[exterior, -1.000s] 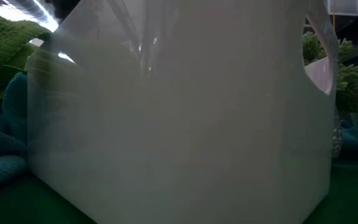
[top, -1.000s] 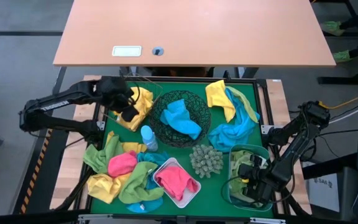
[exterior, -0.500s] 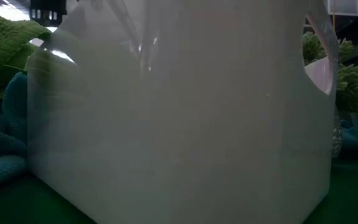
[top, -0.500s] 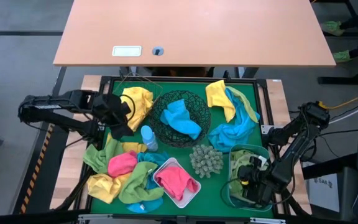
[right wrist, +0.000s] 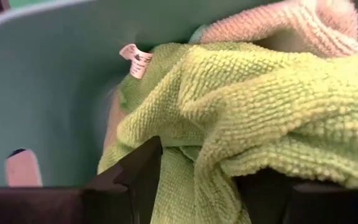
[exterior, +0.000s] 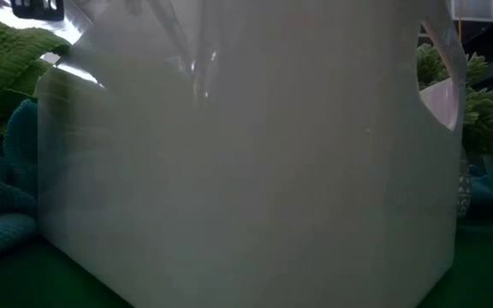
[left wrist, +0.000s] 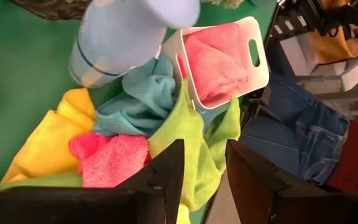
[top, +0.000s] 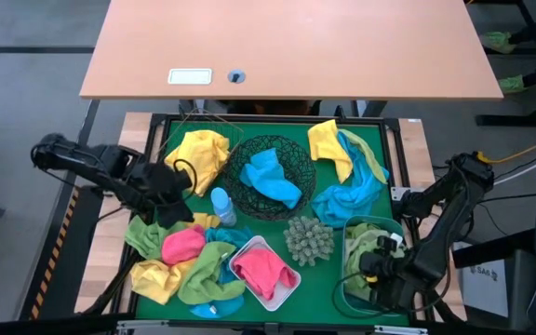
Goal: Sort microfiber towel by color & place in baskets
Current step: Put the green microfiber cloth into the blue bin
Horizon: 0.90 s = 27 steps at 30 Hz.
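My left gripper (top: pixel 170 200) hangs open over the left pile of microfiber towels: pink (left wrist: pixel 114 158), yellow (left wrist: pixel 48 140), lime green (left wrist: pixel 188 134) and teal (left wrist: pixel 138 102). Nothing is between its fingers. My right gripper (top: pixel 372 270) stands open inside the translucent blue tub (top: pixel 347 240), right over a bunched lime green towel (right wrist: pixel 241 106). The black mesh bowl (top: pixel 240 163) holds a blue towel (top: pixel 270 177). In the white tub (left wrist: pixel 253 62) lies a pink towel (top: pixel 261 270). A yellow towel (top: pixel 203 151) lies at the far left. My right gripper's open fingers (right wrist: pixel 135 180) point down into the blue tub on either side of the lime green towel's bunched top (right wrist: pixel 191 162). The towel rests in the tub. Whether the fingers touch it, I cannot tell.
A spiky grey-green ball (top: pixel 308 239) and a small blue bottle (top: pixel 221 205) stand mid-mat. Yellow (top: pixel 328 144) and blue (top: pixel 352 200) towels lie at the far right. The white tub's wall (exterior: pixel 246 171) fills the low view. A person's jeans (left wrist: pixel 291 137) show at the near edge.
My left gripper has swung from the yellow towel at the far left toward the near edge, over the left pile, with nothing in its fingers. The yellow towel stays behind, spread out. My right gripper has risen a little within the blue tub.
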Each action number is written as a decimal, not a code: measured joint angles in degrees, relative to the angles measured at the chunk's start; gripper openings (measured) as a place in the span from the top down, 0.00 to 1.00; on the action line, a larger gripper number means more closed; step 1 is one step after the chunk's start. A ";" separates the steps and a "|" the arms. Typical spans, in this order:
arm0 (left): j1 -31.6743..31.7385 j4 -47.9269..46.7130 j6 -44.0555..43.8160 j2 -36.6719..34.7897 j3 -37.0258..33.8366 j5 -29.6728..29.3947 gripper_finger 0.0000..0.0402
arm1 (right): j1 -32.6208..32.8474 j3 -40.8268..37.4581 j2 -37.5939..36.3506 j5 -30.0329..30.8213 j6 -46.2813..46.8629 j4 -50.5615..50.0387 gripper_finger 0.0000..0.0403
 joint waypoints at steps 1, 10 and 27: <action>-1.02 0.18 -0.70 0.01 0.00 -0.81 0.72 | 0.00 0.72 -0.02 0.04 -0.01 -0.71 0.51; -9.67 0.46 -5.67 4.15 0.00 -6.52 0.72 | 0.00 6.33 -0.10 0.18 -0.15 -4.85 0.51; -19.33 -3.22 -11.10 17.62 0.00 -6.81 0.72 | 0.00 7.42 -0.14 0.52 -3.15 -4.92 0.51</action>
